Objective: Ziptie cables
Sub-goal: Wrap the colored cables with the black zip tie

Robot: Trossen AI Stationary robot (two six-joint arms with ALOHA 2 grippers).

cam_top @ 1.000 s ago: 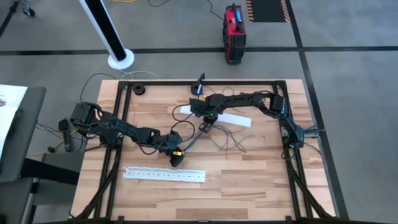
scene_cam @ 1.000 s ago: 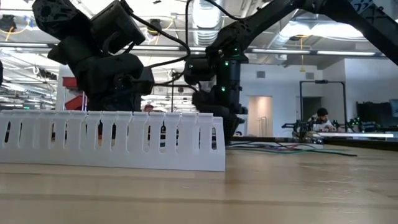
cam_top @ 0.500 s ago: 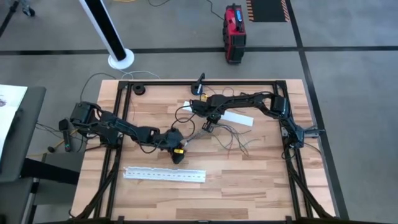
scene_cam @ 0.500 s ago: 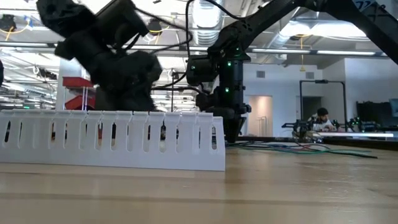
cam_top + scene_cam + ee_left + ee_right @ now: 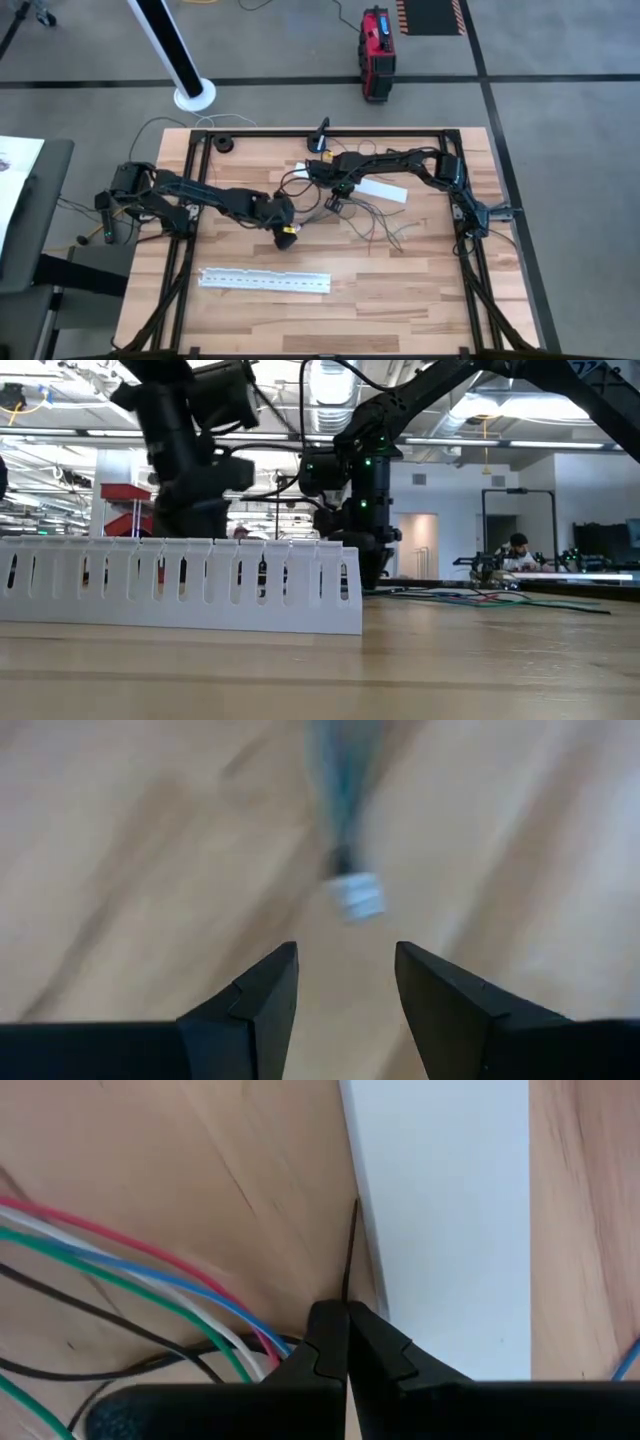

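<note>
high view shows the cables [image 5: 375,222], thin, light and floppy, spread mid-table, best grabbed bunched by the right gripper [image 5: 338,205], pinched closed there, while the left gripper [image 5: 287,234] gapes empty.

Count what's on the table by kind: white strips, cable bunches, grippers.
White strips: 2 (slotted white strip, flat white strip)
Cable bunch: 1
Grippers: 2 (left gripper, right gripper)
Total: 5
</note>
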